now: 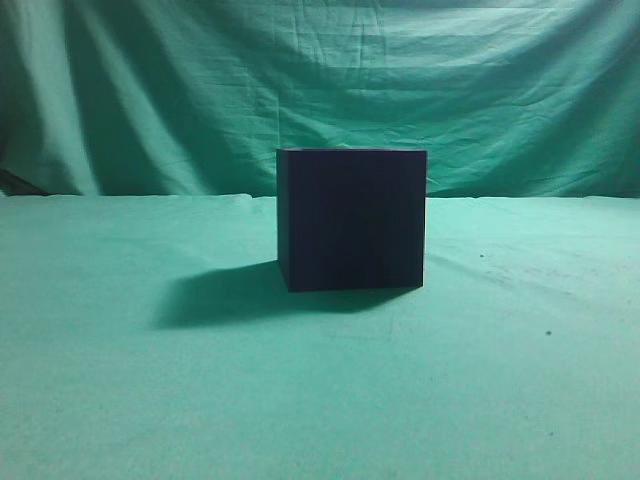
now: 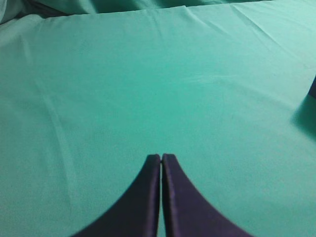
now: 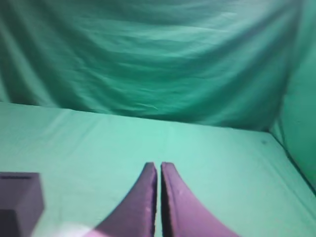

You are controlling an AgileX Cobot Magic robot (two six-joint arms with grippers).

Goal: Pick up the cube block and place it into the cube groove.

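The cube groove (image 1: 352, 219), a large dark navy-black box with a plain square front, stands in the middle of the green cloth. Its opening is not visible. A dark corner at the right edge of the left wrist view (image 2: 313, 88) and a dark box at the lower left of the right wrist view (image 3: 19, 202) look like the same box. The smaller cube block shows in no view. My left gripper (image 2: 161, 157) is shut and empty over bare cloth. My right gripper (image 3: 158, 166) is shut and empty, to the right of the box. Neither gripper appears in the exterior view.
A green cloth covers the table (image 1: 150, 400) and hangs as a wrinkled backdrop (image 1: 200, 90) behind it. The box casts a shadow (image 1: 220, 295) to its left. The cloth rises as a side wall at the right of the right wrist view (image 3: 301, 123).
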